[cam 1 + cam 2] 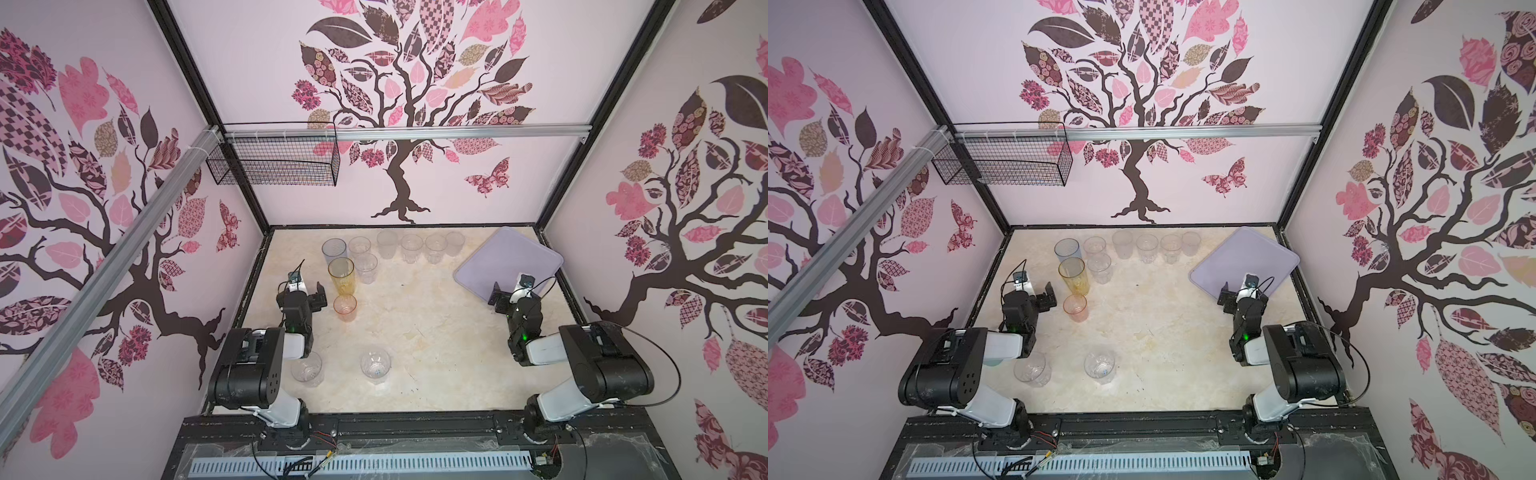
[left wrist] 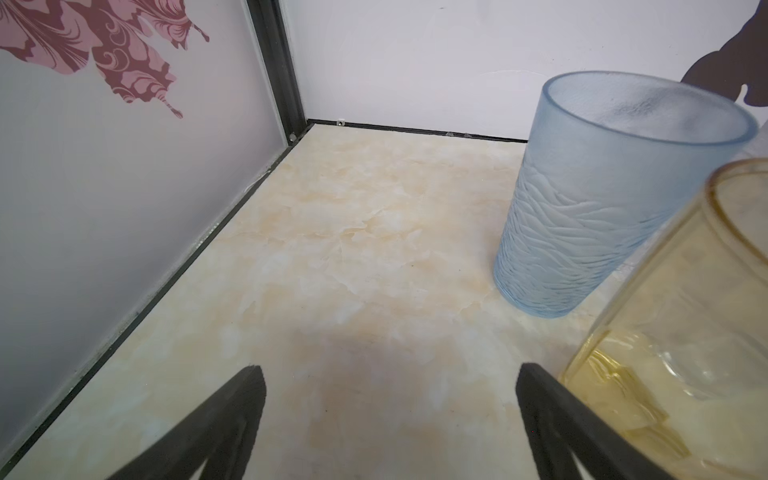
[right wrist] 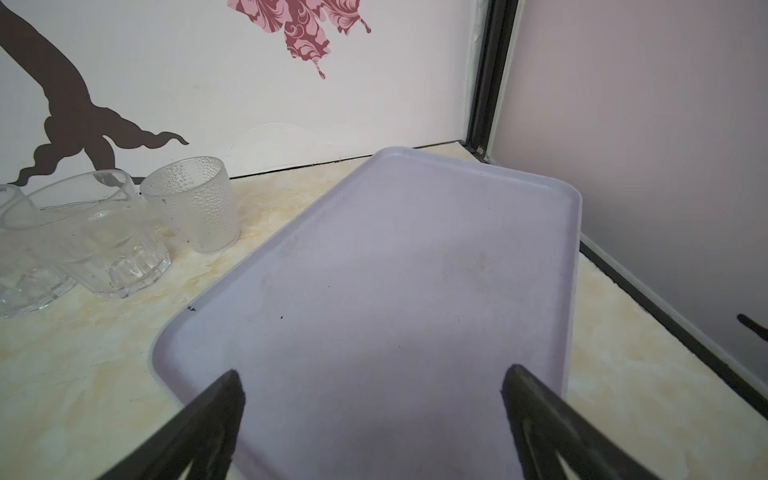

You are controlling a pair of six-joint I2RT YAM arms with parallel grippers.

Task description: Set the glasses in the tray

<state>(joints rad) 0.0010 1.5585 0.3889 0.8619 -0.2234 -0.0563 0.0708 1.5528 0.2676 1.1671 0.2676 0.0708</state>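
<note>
Tray: the tray [image 1: 498, 253] lies flat on the table [image 1: 436, 332], turned at a slant to the table's edges.
Tray's long way: it runs from the right claw [image 3: 372, 374] away toward the back wall [image 1: 457, 187].
Tray's edges: one corner is near the back wall. One long edge is near the side wall, with a strip of bare table between.
Inside the tray: bare.
Glasses: I count eleven glasses, all on the table, all left of the tray. All stand up with mouths up.
Clear ones: eight. Four stand in a row along the back wall. The last of the row, the dotted glass [image 3: 191, 203], is just beside the tray and does not touch it. Two more stand farther from the tray, by the tall ones. Two stand well apart from the tray, at the near side.
Colored ones: three, all well apart from the tray. One tall blue glass [image 1: 333, 249], one tall yellow glass [image 1: 341, 276], one short pink glass [image 1: 345, 307].
Open room: a wide bare patch of table lies between the tray and the yellow glass.
Right claw: spread wide, holding nothing, over the tray's near end.
Left claw: the left claw [image 2: 390, 374] is spread wide, holding nothing, far from the tray. One finger is just beside the yellow glass. I cannot tell if it touches.
</note>
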